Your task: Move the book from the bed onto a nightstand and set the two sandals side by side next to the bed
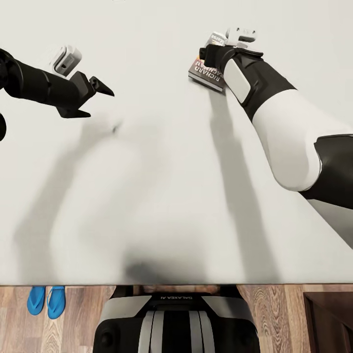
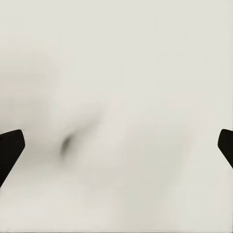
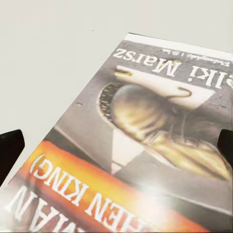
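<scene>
The book (image 1: pixel 208 74) lies on the white bed (image 1: pixel 162 186), a little right of middle, its orange band and white lettering showing. My right arm reaches over it, the wrist covering its middle and right side. In the right wrist view the book (image 3: pixel 145 121) is very close under my right gripper (image 3: pixel 116 145), whose dark fingertips (image 3: pixel 9 153) stand wide apart at either side, open and not touching the cover. My left gripper (image 1: pixel 101 104) hovers open over bare mattress at the left. Two blue sandals (image 1: pixel 46 300) lie side by side on the wooden floor by the bed's near edge, at the left.
A dark brown nightstand (image 1: pixel 329 321) stands on the floor at the near right corner. My own base (image 1: pixel 176 323) presses against the bed's near edge. Wide bare mattress lies between the two arms.
</scene>
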`<state>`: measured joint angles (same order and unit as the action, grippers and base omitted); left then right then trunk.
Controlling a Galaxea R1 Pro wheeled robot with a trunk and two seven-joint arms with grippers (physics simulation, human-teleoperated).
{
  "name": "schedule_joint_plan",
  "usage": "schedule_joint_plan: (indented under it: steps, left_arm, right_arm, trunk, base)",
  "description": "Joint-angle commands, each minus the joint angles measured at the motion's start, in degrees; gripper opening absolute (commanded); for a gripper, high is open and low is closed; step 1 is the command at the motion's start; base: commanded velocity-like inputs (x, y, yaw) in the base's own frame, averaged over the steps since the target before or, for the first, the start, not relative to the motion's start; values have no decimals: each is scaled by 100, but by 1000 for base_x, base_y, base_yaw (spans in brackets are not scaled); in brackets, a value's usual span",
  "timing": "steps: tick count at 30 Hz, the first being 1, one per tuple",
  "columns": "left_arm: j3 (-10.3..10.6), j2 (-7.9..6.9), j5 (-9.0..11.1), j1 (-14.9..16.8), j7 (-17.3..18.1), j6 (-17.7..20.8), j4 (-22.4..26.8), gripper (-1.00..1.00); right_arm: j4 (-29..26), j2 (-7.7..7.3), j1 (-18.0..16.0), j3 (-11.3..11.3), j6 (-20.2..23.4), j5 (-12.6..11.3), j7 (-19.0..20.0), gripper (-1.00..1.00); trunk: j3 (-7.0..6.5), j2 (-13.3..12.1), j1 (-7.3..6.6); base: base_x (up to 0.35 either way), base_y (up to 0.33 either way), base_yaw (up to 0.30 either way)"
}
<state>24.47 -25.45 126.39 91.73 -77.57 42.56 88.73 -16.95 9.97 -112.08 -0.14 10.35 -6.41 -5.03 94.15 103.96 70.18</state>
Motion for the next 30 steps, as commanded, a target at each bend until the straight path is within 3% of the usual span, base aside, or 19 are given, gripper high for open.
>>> schedule_joint_plan:
  steps: [1,30]
  left_arm:
    - [3,-4,25,6,-37,50,3,100]
    - [-13,4,24,2,-33,50,4,100]
  right_arm:
    - [504,3,2,-18,25,-76,-24,100]
    - [517,3,-48,-15,38,-75,-24,100]
  trunk:
    - [3,1,-1]
    - [3,1,-1]
  base:
    - [-179,0,0]
    - [-73,-7,0]
